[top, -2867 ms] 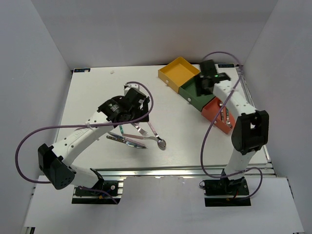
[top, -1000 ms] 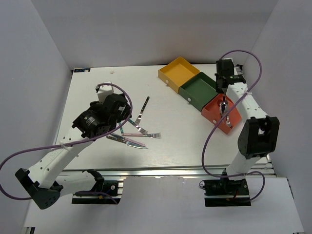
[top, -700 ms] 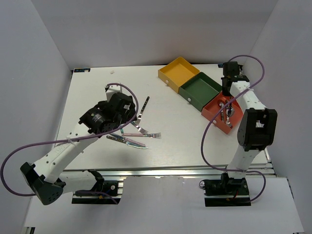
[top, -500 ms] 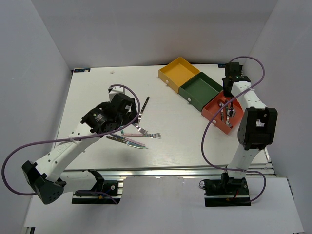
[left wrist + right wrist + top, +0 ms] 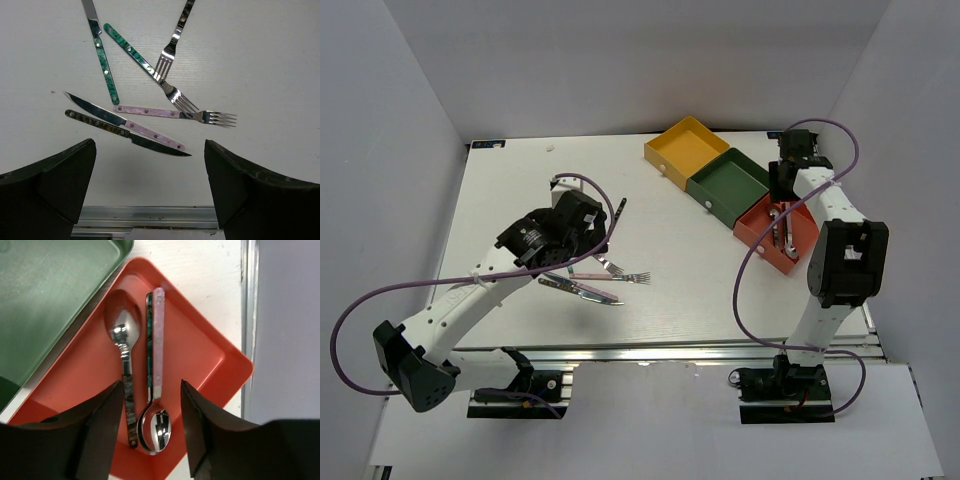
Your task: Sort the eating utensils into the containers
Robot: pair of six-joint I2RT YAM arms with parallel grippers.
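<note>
Right gripper (image 5: 151, 385) sits over the red-orange tray (image 5: 200, 357), jaws apart, spoons lying in the tray under the gap. Looks like three spoons, roughly parallel. Dark-handled spoon (image 5: 121, 332) at frame left, bowl at the far end. Pink-handled spoon (image 5: 158, 340) and teal-handled spoon (image 5: 149, 345) lie handle against handle, bowls overlapping at the near end. Green tray (image 5: 50, 300) just beside, upper left. White table (image 5: 200, 270) beyond, metal rail (image 5: 245, 290) along its right edge.

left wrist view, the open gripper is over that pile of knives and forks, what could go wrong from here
1. The pink-handled knife crosses the dark-handled knife, so the left gripper may pinch both at once.
2. The silver fork has its tines over the teal-handled fork; lifting one could drag the other.
</note>
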